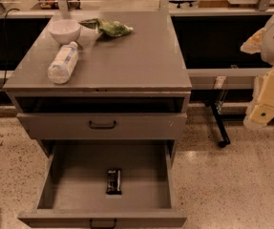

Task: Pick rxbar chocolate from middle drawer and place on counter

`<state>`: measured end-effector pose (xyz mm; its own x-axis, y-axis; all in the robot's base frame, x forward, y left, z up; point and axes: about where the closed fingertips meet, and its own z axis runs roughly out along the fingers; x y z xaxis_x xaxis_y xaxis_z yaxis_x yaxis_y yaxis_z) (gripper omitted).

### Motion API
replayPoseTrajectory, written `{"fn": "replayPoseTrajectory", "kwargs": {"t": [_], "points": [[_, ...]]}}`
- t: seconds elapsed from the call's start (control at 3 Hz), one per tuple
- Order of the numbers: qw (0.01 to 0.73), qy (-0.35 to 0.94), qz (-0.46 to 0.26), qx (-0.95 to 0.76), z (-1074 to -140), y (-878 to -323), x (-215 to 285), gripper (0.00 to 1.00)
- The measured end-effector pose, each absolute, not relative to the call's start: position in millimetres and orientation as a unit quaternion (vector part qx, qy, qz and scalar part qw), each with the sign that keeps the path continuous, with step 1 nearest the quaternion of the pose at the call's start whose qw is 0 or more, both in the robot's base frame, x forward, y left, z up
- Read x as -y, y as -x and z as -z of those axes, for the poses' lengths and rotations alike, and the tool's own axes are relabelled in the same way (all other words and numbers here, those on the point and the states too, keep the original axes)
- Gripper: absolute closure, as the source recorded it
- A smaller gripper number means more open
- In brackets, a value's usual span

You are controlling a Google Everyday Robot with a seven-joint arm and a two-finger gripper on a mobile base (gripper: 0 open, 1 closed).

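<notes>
Flat black-wrapped rxbar chocolate (113,181) is lying reachable in open grey metal middle drawer (74,180); cream gripper (262,112) is hovering right of drawer, grip: cannot tell.

No legible text, end effector (262,109) far right

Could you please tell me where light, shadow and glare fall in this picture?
Camera view: warm, dim light overall; the counter is evenly lit; the open drawer lies in shade, but the dark bar has clear contrast; the floor shows a faint sheen; the gripper, at the right edge, looks brightest.
</notes>
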<state>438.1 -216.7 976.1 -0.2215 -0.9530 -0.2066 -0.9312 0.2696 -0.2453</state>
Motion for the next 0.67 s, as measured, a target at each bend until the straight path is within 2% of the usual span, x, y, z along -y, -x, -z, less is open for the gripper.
{"fn": "replayPoseTrajectory", "kwargs": {"t": [0.33, 0.67], "points": [[0.159, 0.603, 0.034, -0.781, -976, -438, 217, 0.0], [0.178, 0.622, 0.009, -0.763, -957, -450, 193, 0.0]]}}
